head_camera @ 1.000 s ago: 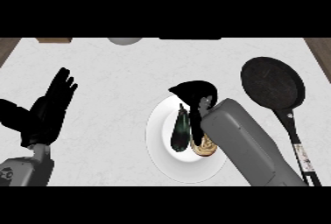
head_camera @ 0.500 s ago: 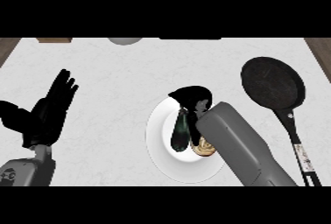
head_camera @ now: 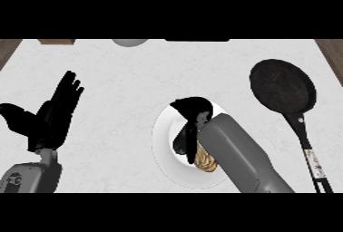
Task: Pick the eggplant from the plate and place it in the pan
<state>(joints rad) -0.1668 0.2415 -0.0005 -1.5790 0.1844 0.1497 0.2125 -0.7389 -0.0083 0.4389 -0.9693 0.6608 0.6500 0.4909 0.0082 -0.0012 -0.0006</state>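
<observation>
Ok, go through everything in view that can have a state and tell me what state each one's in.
Right hand: over the plate, fingers curled down onto the eggplant.
Left hand: open, resting at the view's left, fingers up.
Eggplant: on the plate, partly hidden under the right hand.
Plate: on the counter, holding the eggplant.
Pan: on the counter right of the plate, nothing in it.
</observation>
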